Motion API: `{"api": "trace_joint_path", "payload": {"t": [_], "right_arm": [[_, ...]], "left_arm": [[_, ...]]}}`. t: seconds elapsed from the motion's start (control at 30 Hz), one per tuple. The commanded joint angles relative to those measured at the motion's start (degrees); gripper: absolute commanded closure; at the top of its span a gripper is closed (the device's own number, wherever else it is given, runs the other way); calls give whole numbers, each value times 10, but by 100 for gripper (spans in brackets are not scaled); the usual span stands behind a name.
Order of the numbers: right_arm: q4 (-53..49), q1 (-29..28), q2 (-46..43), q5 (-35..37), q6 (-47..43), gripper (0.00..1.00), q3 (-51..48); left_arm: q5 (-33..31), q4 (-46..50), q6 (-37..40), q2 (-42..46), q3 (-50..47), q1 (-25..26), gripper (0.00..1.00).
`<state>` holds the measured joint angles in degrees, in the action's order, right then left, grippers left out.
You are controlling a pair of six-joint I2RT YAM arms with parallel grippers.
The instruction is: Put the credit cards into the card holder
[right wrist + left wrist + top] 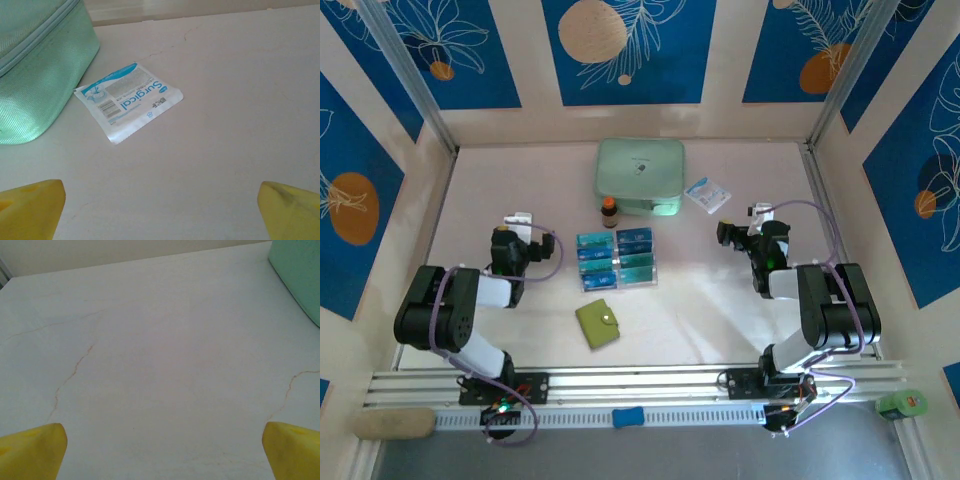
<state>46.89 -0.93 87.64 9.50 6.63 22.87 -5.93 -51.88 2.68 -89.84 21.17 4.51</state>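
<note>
Card holder (598, 324) nearest the bases, between the arms: olive, soft-looking, roughly square, silver stud on top, appears shut; risk: it slides on the smooth pale table (700, 300) if one gripper pries it unbraced. Credit cards (616, 258) just beyond, in two columns, edges overlapping: thin, glossy, propped in tiers in a clear rack; risk: a fingertip skids over an edge or drags a neighbour. Left gripper (162, 450) and right gripper (160, 210) spread wide, empty. Far: brown bottle (608, 212); mint-green woven zip case (640, 175); crinkly surgical packet (129, 100), whose blue print could be mistaken for a card.
</note>
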Motion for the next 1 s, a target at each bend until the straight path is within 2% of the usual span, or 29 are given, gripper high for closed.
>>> {"api": "trace_joint_path", "payload": {"t": [0.0,0.97], "right_arm": [[3,1,-3,-10,-5,1,5],[0,7,-3,-21,-1,1,8]], "left_arm": [[14,-20,-1,3,2,-4,0],[14,-16,-2,3,4,-4,0]]}}
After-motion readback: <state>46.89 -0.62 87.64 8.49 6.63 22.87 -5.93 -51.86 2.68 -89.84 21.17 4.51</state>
